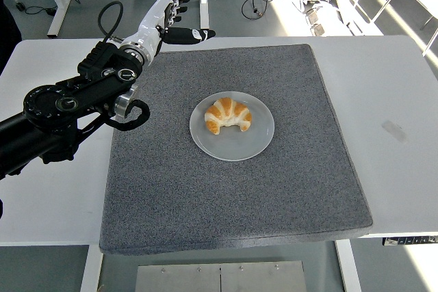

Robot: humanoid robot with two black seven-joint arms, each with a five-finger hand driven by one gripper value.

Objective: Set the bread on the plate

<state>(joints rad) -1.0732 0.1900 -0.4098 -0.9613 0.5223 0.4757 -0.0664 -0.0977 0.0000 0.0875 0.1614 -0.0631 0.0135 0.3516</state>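
A golden croissant (pixel 228 115) lies on the upper left part of a pale round plate (pixel 248 143), which rests on the grey mat (pixel 233 189). My left hand (pixel 172 20) is raised over the mat's far left corner, well up and left of the plate. Its fingers are spread and hold nothing; the thumb points right. The black left arm (pixel 61 111) runs in from the left edge. No right arm shows.
The mat covers the middle of the white table (pixel 400 135). A black cable (pixel 109 18) loops above the wrist. Desk legs, cables and chairs stand on the floor beyond the table's far edge.
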